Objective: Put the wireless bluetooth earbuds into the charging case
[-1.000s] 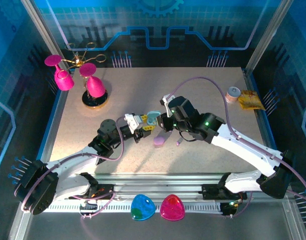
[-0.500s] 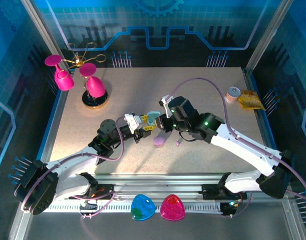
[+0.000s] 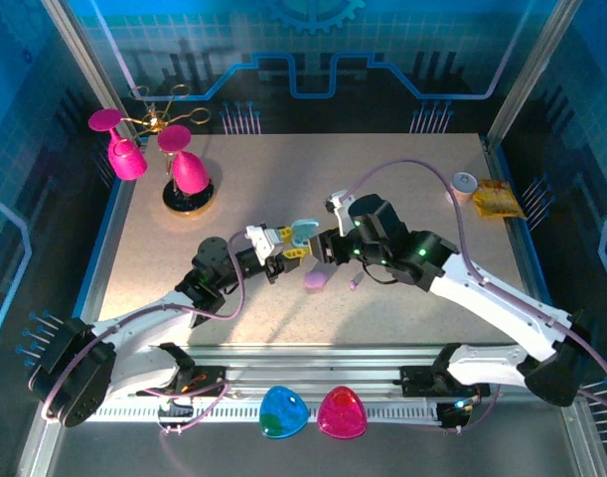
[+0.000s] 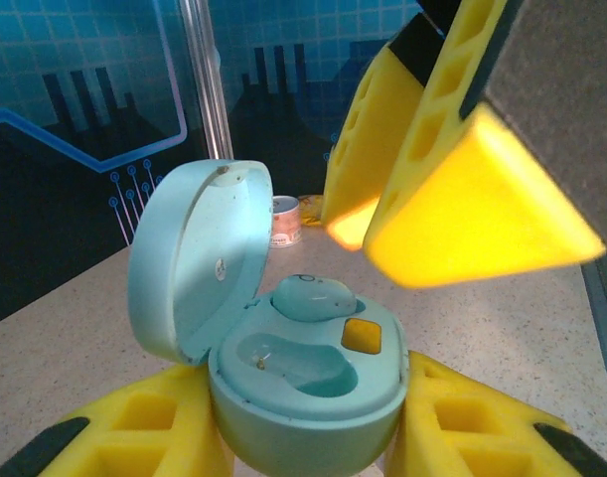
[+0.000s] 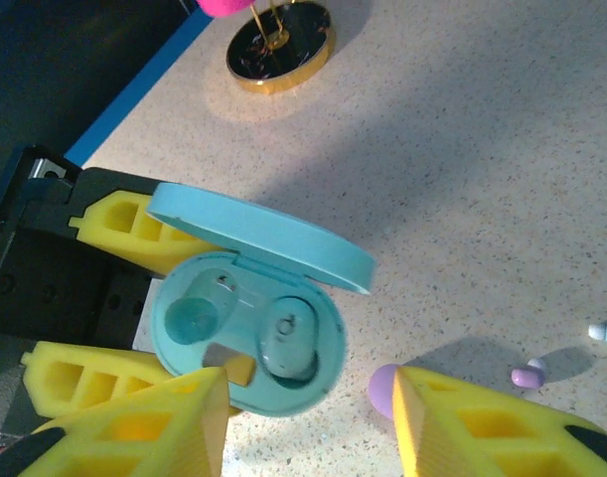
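Observation:
My left gripper is shut on the teal charging case, whose lid stands open. In the left wrist view the case sits between my yellow fingers. One pale blue-white earbud lies in one well; the other well is empty. My right gripper hovers open just above the case, nothing between its fingers. On the table lie a purple earbud and a pale blue earbud. A purple case lies below the grippers.
A gold stand with pink cups is at the back left. A tin can and a yellow packet sit at the back right. A blue dish and a pink dish rest on the front rail.
My right gripper has opened and drawn back slightly to the right, away from the case. The left gripper has kept still with the case.

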